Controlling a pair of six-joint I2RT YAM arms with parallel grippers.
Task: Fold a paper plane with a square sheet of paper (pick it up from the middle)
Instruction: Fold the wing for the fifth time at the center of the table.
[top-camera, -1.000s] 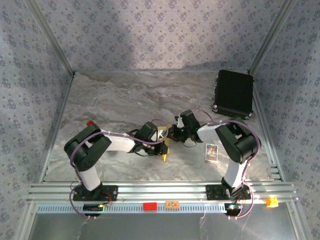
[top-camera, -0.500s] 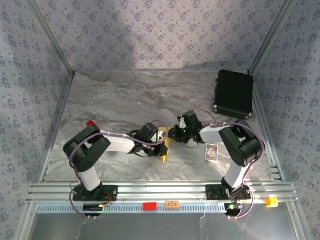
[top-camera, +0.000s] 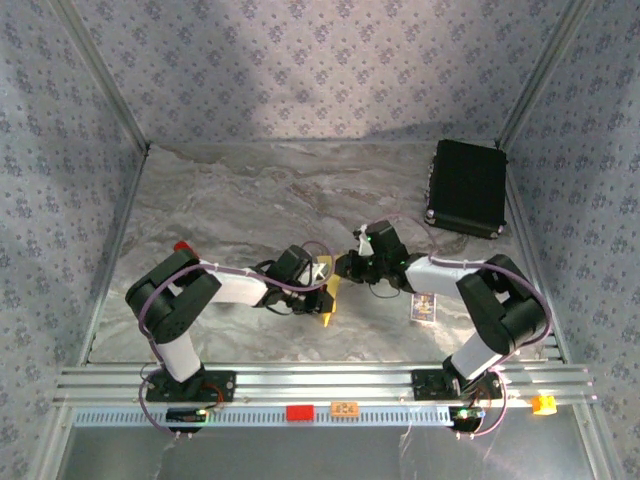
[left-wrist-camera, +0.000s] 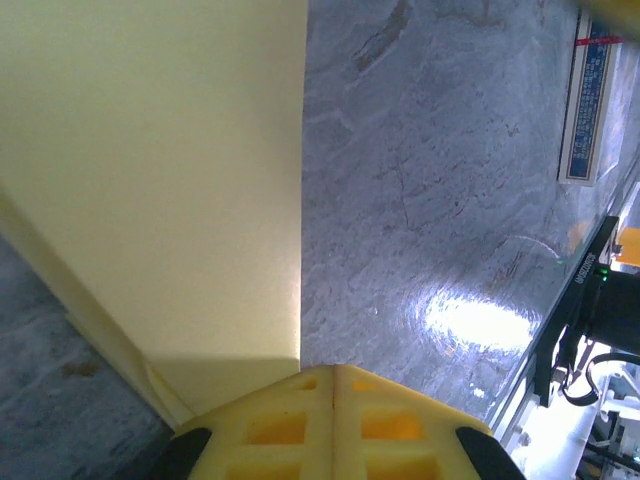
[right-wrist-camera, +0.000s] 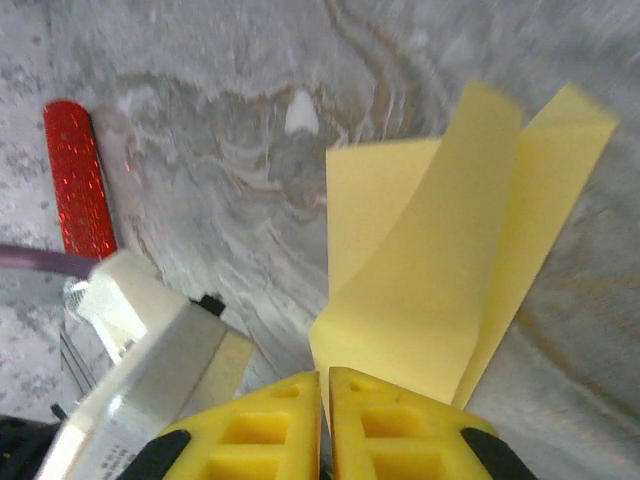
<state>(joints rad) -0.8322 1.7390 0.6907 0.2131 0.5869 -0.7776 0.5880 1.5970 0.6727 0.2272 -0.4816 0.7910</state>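
Out swings the right elbow, yet the right hand stays close to the paper, left hand pinching it: mid-fold, I'd say, plane unfinished.

- The square sheet of paper is found at mid-table, between the left gripper and the right gripper.
- A printed card is laid near, to its right.
- A case is placed at the far right corner.
- A handled tool is located well to the left, behind the left arm.
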